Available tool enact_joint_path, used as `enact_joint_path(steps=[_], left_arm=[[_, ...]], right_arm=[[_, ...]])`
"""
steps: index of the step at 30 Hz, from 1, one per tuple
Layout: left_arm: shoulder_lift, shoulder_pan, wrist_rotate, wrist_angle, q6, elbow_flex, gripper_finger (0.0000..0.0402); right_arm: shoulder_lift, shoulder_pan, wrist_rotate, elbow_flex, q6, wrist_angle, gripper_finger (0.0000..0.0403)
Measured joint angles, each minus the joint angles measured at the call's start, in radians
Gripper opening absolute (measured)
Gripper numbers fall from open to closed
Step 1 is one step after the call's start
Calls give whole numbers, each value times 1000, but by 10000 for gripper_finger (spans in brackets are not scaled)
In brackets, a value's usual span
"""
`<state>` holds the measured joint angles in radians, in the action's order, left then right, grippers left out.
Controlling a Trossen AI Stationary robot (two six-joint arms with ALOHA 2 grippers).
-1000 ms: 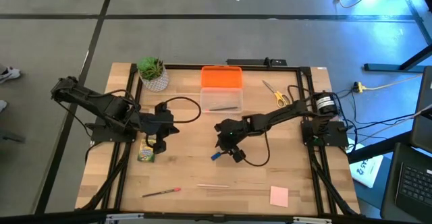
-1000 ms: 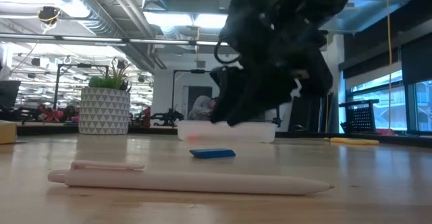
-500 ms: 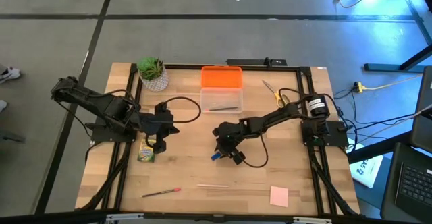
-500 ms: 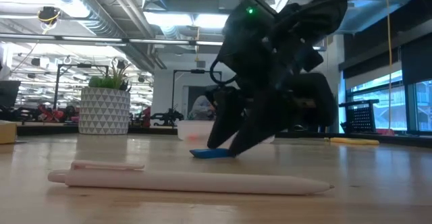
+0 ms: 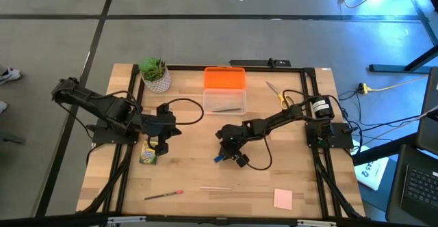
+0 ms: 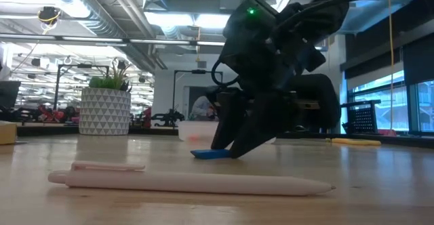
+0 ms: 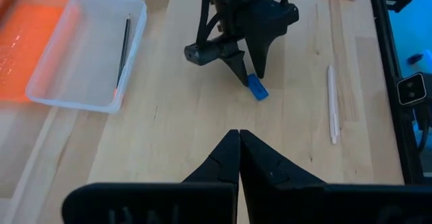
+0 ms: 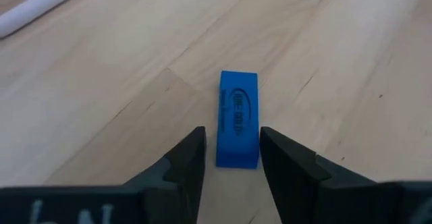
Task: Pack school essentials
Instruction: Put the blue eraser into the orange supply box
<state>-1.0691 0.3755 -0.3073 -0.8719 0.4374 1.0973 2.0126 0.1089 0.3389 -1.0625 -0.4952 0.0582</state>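
A small blue piece (image 8: 237, 119) lies flat on the wooden table (image 5: 191, 172) near its middle. My right gripper (image 8: 231, 153) slants down over it, open, with one finger on each side of the piece's near end (image 6: 210, 154). My left gripper (image 7: 239, 133) hangs shut above the table's left part, over the green-yellow crayon box (image 5: 148, 155). Yellow-handled scissors (image 5: 279, 94) lie at the far right. A red-tipped pencil (image 5: 164, 195), a pale thin stick (image 5: 215, 188) and a pink note pad (image 5: 282, 198) lie along the near edge. My right gripper straddles the blue piece's end nearest the wrist, slanting down from the table's right. One finger (image 8: 273, 153) stands right at a long side (image 8: 255, 150); whether it touches, I cannot tell. The other finger is a sliver off. The piece lies flat on the table.
A clear case (image 5: 224, 102) stands at the far middle with its orange lid (image 5: 224, 78) open behind it and a dark pen (image 7: 125, 52) inside. A small potted plant (image 5: 155, 73) stands at the far left. The blue piece and the pale stick lie between the case and the near edge.
My right gripper has come down onto the table at the blue piece, so that its fingertips now stand around the piece instead of above it. The piece has stayed where it lay.
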Motion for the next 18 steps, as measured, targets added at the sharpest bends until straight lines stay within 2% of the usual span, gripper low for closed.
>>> enact_joint_path(steps=[13, 18], left_arm=[[0, 0, 0, 0, 5, 0, 0], [0, 0, 0, 0, 6, 0, 0]], right_arm=[[-2, 0, 0, 0, 128, -29, 87], [-2, 0, -1, 1, 205, -19, 78]])
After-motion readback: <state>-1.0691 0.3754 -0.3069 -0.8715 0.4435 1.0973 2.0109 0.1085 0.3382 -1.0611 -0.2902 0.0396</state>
